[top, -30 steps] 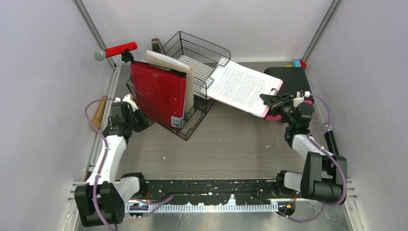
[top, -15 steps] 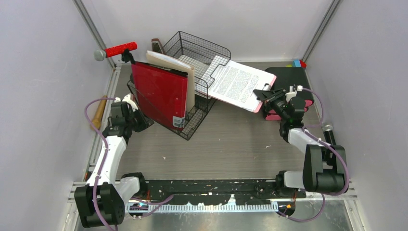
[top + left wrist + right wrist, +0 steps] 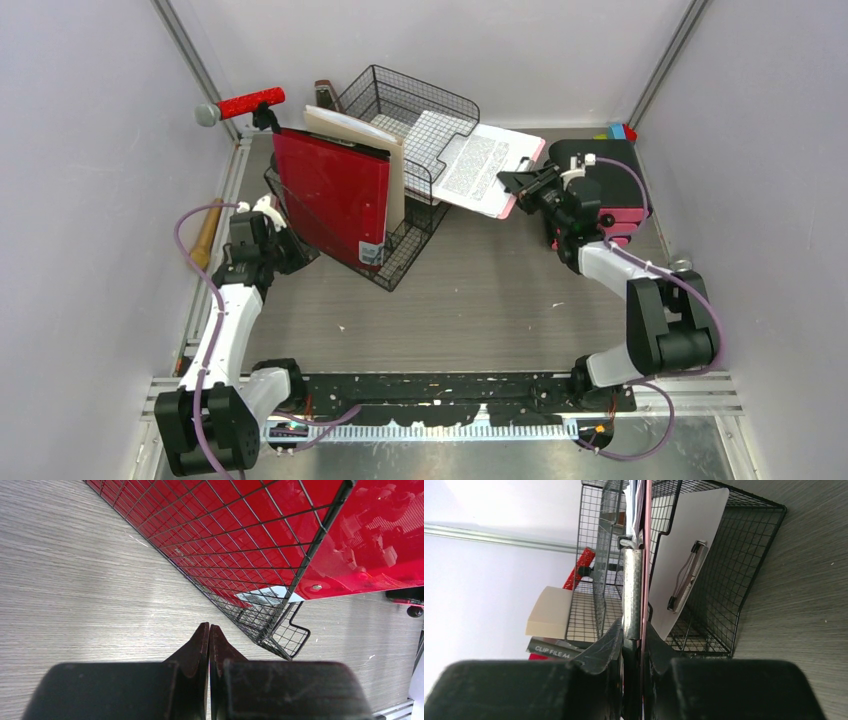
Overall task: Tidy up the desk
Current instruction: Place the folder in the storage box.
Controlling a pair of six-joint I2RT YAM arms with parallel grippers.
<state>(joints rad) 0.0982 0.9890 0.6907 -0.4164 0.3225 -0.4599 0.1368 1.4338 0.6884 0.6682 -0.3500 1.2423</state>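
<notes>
Both arms are built alike: the left arm (image 3: 228, 315) and the right arm (image 3: 612, 268) pair smooth white link shells with chunky black joint housings and blocky black bases. A thin purple cable (image 3: 180, 235) loops loosely alongside each arm. The left end effector (image 3: 209, 627) has two matte black fingers that taper to narrow tips from boxy, lightly scuffed black blocks. The right end effector (image 3: 631, 625) has the same black fingers, scratched pale on their curved inner faces.

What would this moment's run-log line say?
right pincer: shut on clipboard, far end at wire rack | left pincer: shut, empty, beside rack
</notes>
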